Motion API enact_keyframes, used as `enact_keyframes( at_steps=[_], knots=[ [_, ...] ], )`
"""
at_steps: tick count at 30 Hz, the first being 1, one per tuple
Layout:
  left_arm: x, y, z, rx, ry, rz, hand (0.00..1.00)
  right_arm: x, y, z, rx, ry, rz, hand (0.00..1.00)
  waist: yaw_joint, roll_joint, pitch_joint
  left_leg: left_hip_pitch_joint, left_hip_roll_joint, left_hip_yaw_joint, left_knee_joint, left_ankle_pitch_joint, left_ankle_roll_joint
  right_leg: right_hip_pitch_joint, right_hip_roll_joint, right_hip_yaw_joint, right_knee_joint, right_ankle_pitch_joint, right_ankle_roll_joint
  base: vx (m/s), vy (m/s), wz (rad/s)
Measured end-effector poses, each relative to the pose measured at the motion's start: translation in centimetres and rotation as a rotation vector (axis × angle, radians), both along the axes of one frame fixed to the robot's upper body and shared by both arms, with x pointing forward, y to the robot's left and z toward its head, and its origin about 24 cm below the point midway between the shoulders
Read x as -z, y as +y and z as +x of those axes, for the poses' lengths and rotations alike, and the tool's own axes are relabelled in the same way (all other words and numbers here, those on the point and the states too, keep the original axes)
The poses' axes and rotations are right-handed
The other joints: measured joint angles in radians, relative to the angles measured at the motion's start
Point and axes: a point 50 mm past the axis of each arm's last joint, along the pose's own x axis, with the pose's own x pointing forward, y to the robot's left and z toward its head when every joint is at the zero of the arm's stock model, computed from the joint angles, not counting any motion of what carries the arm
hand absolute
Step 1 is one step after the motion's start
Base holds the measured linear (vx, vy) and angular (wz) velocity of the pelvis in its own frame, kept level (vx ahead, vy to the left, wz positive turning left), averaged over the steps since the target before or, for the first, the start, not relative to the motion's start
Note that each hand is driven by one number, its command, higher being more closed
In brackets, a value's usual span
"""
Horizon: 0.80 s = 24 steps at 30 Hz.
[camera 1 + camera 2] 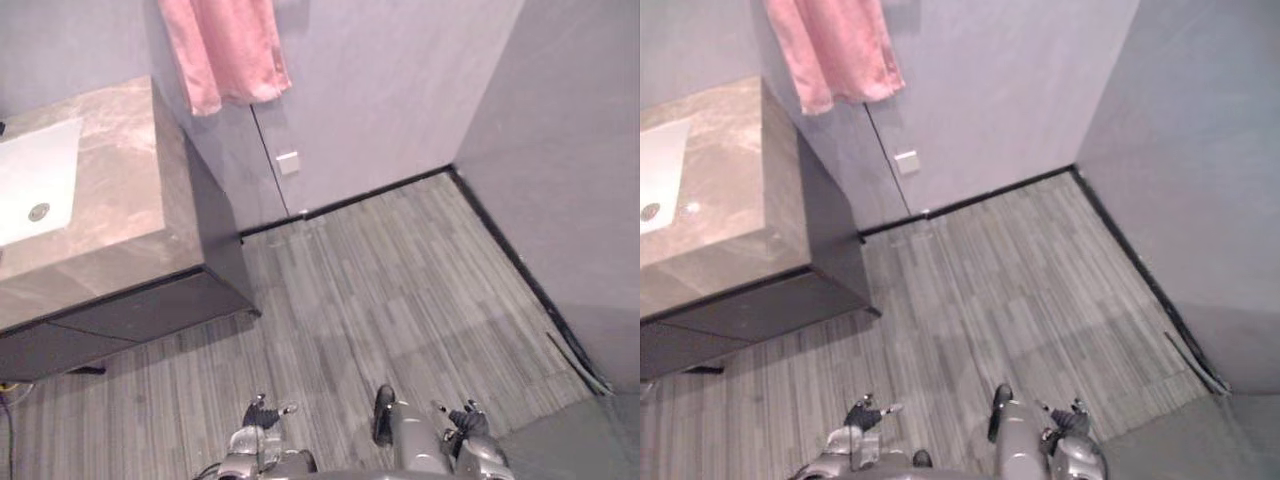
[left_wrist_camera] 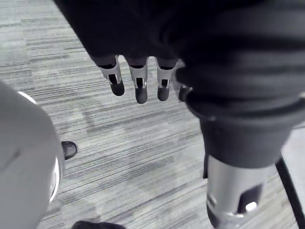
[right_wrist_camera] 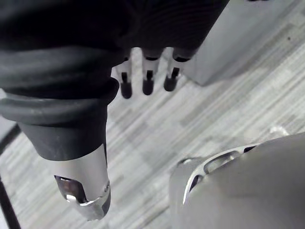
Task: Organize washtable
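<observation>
Looks down on the table (image 1: 120, 200) at the left of the eye views, set against the grey wall (image 1: 380, 90): brown-grey stone top, dark cabinet front (image 1: 150, 310) beneath. Finds a white sink (image 1: 45, 150) sunk into the left part of the top, with a round drain (image 1: 39, 211) in its bottom. Sees a pink towel (image 1: 225, 50) hanging on the wall above the table's right end, and a small white plate (image 1: 288, 162) lower on the wall, to the right of the towel. Takes in a floor (image 1: 400, 290) of grey striped planks, edged by black skirting (image 1: 380, 190) along the foot of the wall.

Holds the left hand (image 1: 262, 415) low at the bottom of the eye views, over the floor and well apart from the table. Shows in the left wrist view straight, relaxed fingers (image 2: 139, 88) pointing down at the planks, thumb apart, nothing in the grasp. Holds the right hand (image 1: 465, 420) just as low, further right, likewise far from the table. Shows in the right wrist view the same loose, straight fingers (image 3: 147, 82) over the floor, carrying nothing.
</observation>
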Motion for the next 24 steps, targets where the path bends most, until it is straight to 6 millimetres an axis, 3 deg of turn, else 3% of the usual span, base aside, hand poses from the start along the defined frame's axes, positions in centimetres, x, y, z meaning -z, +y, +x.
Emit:
enact_keyframes(
  at_steps=[1, 2, 5, 7, 9, 10, 11, 12, 13, 14, 16, 17, 18, 19, 21, 23, 24],
  knots=[
    [-0.1, 0.1, 0.2, -0.01, -0.01, 0.0, 0.0, 0.1, 0.2, -0.1, 0.001, 0.001, 0.006, 0.0, 0.002, 0.001, 0.003, -0.044, 0.027, -0.005, 0.111, 0.011, -0.021, 0.026, 0.004, -0.009, -0.004, -0.011, -0.004, 0.41, -0.331, 0.21],
    [-0.3, 0.0, 0.5, -0.02, -0.03, -0.005, 0.0, 0.1, 0.3, -0.2, -0.001, -0.002, 0.006, 0.0, 0.014, -0.001, 0.009, -0.108, 0.087, 0.004, 0.302, 0.005, -0.021, 0.075, 0.02, -0.017, -0.008, -0.036, -0.015, 0.33, -0.237, 0.01],
    [-0.8, -0.3, 1.3, -0.029, -0.073, -0.015, 0.0, 0.0, 0.8, 0.0, -0.011, -0.013, 0.013, 0.0, 0.018, -0.006, 0.012, -0.22, 0.15, 0.062, 0.447, -0.011, 0.006, 0.189, 0.032, -0.04, -0.031, -0.099, -0.022, 0.31, -0.134, 0.12],
    [-1.1, -0.6, 1.7, -0.018, -0.092, -0.017, 0.0, 0.0, 0.8, -0.1, -0.002, -0.018, 0.018, 0.0, 0.019, -0.006, 0.012, -0.268, 0.138, 0.113, 0.347, -0.018, 0.018, 0.237, 0.033, -0.059, -0.067, -0.118, -0.011, 0.25, -0.012, 0.32],
    [-1.1, -0.9, 1.8, -0.002, -0.097, -0.018, 0.0, 0.1, 0.7, -0.4, 0.016, -0.013, 0.026, 0.0, 0.02, -0.004, 0.013, -0.29, 0.052, 0.152, 0.035, 0.0, 0.002, 0.309, 0.031, -0.073, -0.142, -0.115, 0.016, 0.36, 0.062, 0.25],
    [-1.1, -0.9, 1.8, 0.002, -0.097, -0.018, 0.0, 0.1, 0.7, -0.4, 0.018, -0.014, 0.026, 0.0, 0.022, -0.002, 0.012, -0.289, 0.024, 0.145, -0.07, 0.024, -0.02, 0.327, 0.033, -0.075, -0.169, -0.111, 0.025, 0.4, 0.112, -0.02],
    [-1.1, -1.0, 1.8, 0.013, -0.096, -0.018, 0.0, 0.0, 0.3, -0.3, 0.016, -0.009, 0.017, 0.0, 0.032, 0.012, 0.008, -0.299, -0.003, 0.121, -0.211, 0.094, -0.03, 0.36, 0.053, -0.066, -0.224, -0.102, 0.047, 0.34, 0.121, -0.23],
    [-1.1, -1.1, 1.9, 0.023, -0.097, -0.017, 0.0, 0.2, 0.3, -0.4, 0.015, 0.004, 0.019, 0.0, 0.043, 0.014, 0.007, -0.305, -0.01, 0.104, -0.218, 0.148, -0.01, 0.376, 0.058, -0.059, -0.246, -0.1, 0.058, 0.46, 0.192, -0.45],
    [-1.1, -0.7, 1.8, 0.035, -0.092, -0.003, 0.0, 0.5, 0.6, -0.8, 0.013, 0.026, 0.029, 0.0, 0.055, 0.002, 0.0, -0.29, -0.032, 0.09, -0.22, 0.192, 0.072, 0.411, 0.048, -0.033, -0.276, -0.103, 0.08, 0.63, 0.224, -0.31],
    [-1.0, -0.5, 1.7, 0.038, -0.086, 0.005, 0.0, 0.6, 1.1, -0.9, 0.006, 0.036, 0.042, 0.0, 0.047, -0.031, -0.015, -0.282, -0.063, 0.093, -0.204, 0.161, 0.132, 0.418, 0.014, -0.022, -0.281, -0.104, 0.101, 0.66, 0.225, -0.14],
    [-1.0, -0.2, 1.7, 0.039, -0.084, 0.013, 0.0, 0.7, 1.2, -1.1, -0.014, 0.044, 0.035, 0.0, 0.044, -0.05, -0.019, -0.282, -0.082, 0.109, -0.162, 0.122, 0.168, 0.403, -0.017, 0.033, -0.227, -0.104, 0.102, 0.5, 0.161, 0.03],
    [-1.0, -0.1, 1.7, 0.042, -0.079, 0.015, 0.0, 0.6, 1.1, -1.0, -0.025, 0.044, 0.025, 0.0, 0.046, -0.05, -0.021, -0.268, -0.092, 0.112, -0.156, 0.094, 0.175, 0.344, -0.027, 0.082, -0.088, -0.098, 0.112, 0.5, 0.177, -0.08],
    [-0.8, -0.1, 1.5, 0.044, -0.067, 0.016, 0.0, 0.6, 1.0, -1.0, -0.031, 0.044, 0.022, 0.0, 0.04, -0.05, -0.02, -0.224, -0.11, 0.105, -0.182, 0.065, 0.171, 0.26, -0.052, 0.108, 0.122, -0.062, 0.166, 0.59, 0.201, -0.04],
    [-0.7, 0.1, 1.2, 0.044, -0.053, 0.019, 0.0, 0.7, 1.1, -1.2, -0.037, 0.053, 0.021, 0.0, 0.035, -0.053, -0.018, -0.174, -0.123, 0.098, -0.206, 0.04, 0.167, 0.19, -0.078, 0.12, 0.304, -0.03, 0.187, 0.49, 0.142, 0.12],
    [-0.4, 0.2, 0.6, 0.046, -0.028, 0.023, 0.0, 0.6, 0.9, -1.0, -0.051, 0.047, 0.01, 0.0, 0.022, -0.055, -0.01, -0.048, -0.139, 0.082, -0.233, 0.005, 0.17, 0.098, -0.11, 0.11, 0.532, -0.067, 0.138, 0.48, 0.056, 0.19],
    [-0.3, 0.0, 0.5, 0.04, -0.025, 0.015, 0.0, 0.3, 0.7, -0.6, -0.078, 0.03, -0.01, 0.0, 0.018, -0.041, -0.003, 0.051, -0.131, 0.071, -0.278, 0.005, 0.17, 0.06, -0.101, 0.065, 0.531, -0.104, 0.091, 0.5, -0.025, 0.22],
    [-0.4, 0.0, 0.7, 0.029, -0.033, 0.006, 0.0, 0.2, 0.7, -0.4, -0.082, 0.022, -0.014, 0.0, 0.015, -0.023, 0.002, 0.102, -0.113, 0.046, -0.298, 0.004, 0.17, 0.011, -0.066, 0.044, 0.435, -0.124, 0.078, 0.41, -0.095, 0.41]
  ],
)
